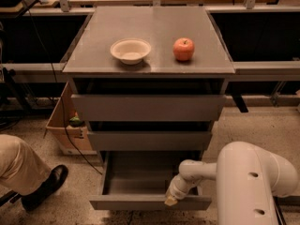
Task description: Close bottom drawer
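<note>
1. Where the arm (255, 182) fills the lower right corner, it covers the right part of the bottom drawer's tray. The arm itself is cut off by the lower edge.
2. The gripper (169, 199) sits low at the drawer's front lip, right of centre, with its pale tip at the top edge of the front panel. Whether it touches the panel cannot be told, nor whether it is open or closed. Nothing can be seen in its hold.
3. The bottom drawer (133, 175) is at the foot of the cabinet, pulled well out toward the camera, with its tray open upward. Its rear part is lost in shadow under the middle drawer (150, 140).
4. Its long axis runs left to right across the view, and its flat front faces the camera.
5. The middle drawer and the top drawer (147, 108) each stand out a little, and the dark gaps above them hide their insides.
6. On the worktop (154, 25) a bowl (131, 50) stands left and an apple (183, 49) right, apart.
7. At left, a box (63, 125) stands beside the cabinet and holds something green — too small to name. A leg (18, 165) and a shoe (44, 187) are cut off by the left edge.
</note>
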Controlling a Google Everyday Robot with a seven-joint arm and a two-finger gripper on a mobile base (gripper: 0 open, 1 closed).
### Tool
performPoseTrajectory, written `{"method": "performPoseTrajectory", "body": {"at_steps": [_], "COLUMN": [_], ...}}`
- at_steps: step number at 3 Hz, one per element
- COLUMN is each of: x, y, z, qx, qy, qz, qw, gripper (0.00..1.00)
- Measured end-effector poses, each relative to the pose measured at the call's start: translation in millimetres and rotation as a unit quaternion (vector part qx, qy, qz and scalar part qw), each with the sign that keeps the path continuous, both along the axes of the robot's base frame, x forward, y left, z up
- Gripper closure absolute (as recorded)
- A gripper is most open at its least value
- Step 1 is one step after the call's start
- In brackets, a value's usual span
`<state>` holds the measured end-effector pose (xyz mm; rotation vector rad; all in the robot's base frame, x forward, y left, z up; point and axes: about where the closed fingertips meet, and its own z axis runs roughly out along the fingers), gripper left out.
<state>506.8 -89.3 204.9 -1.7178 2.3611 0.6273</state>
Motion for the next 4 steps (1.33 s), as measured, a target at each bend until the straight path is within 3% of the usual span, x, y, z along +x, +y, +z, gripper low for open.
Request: {"method": "performPoseTrajectory", "body": {"at_steps": [2, 4], "x": [9, 47], "y": [3, 35], "z": [0, 9], "qx": [-0.002, -0.016], "qy": [-0.008, -0.046], "qz": [0.008, 0.039], "qw": [0.9999, 0.9981], "gripper": [0.5, 0.04]}}
